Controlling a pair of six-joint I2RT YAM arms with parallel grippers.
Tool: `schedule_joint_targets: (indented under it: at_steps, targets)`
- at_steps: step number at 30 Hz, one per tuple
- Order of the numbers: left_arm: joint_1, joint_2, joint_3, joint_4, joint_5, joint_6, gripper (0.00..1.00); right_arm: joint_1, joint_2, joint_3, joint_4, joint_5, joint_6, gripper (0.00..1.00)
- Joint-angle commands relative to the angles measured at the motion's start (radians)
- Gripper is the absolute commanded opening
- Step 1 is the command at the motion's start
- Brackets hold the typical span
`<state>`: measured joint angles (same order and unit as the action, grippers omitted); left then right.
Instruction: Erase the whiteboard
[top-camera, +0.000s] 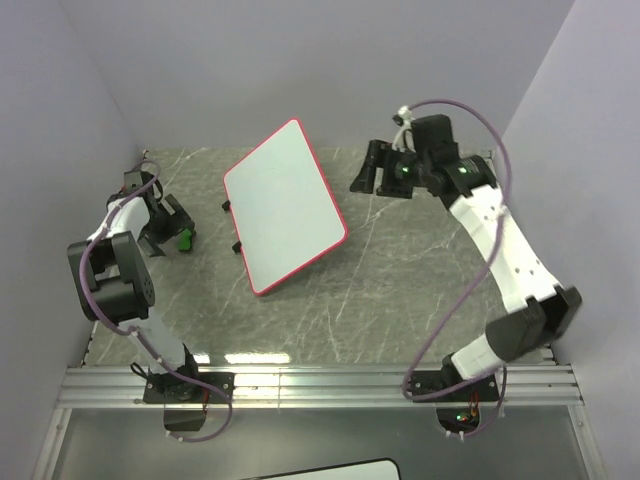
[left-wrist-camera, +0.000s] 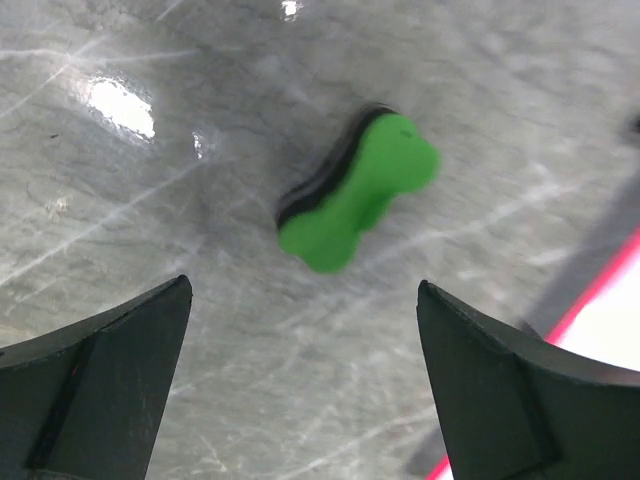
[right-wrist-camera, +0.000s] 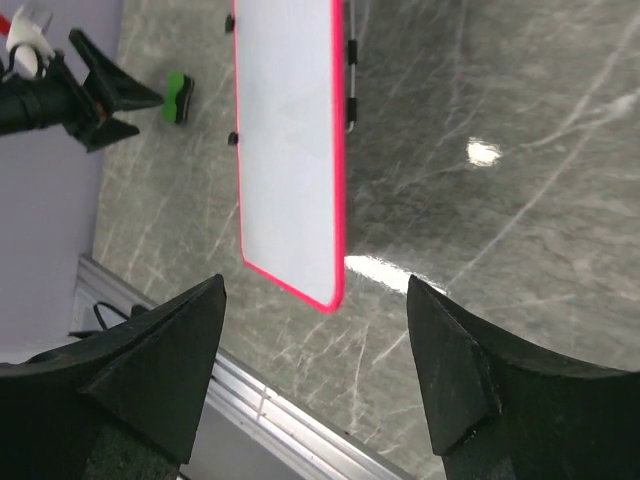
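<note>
We see the red-framed whiteboard (top-camera: 285, 205) lying plain white on the marbled bench (top-camera: 400, 280), between our two arms. Our left pincer (left-wrist-camera: 303, 292) stands wide open just behind the green eraser (left-wrist-camera: 358, 190), not touching it. Our right pincer (right-wrist-camera: 315, 285) is open and empty, near the board's far right corner.

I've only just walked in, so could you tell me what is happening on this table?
Two robot arms are set to erase the whiteboard, which lies on the table and shows no marks. The left gripper is open over the green eraser, which lies loose on the table, not gripped. The right gripper is open and empty, beside the board's far right corner.
</note>
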<state>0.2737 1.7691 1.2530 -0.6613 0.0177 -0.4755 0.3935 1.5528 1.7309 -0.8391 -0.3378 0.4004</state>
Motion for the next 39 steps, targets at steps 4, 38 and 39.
schedule_joint_targets:
  at_steps: [4, 38, 39]
  targets:
    - [-0.016, -0.262, -0.010, 0.011, 0.060, -0.023, 0.99, -0.077, -0.256, -0.158, 0.119, 0.025, 0.055, 0.80]
    - [-0.211, -0.773, 0.082, -0.147, 0.047, -0.132, 1.00, -0.088, -1.076, -0.791, 0.153, -0.023, 0.210, 0.83]
    - [-0.211, -0.783, 0.083, -0.150, 0.041, -0.121, 0.99, -0.088, -1.083, -0.792, 0.149, -0.024, 0.207, 0.83]
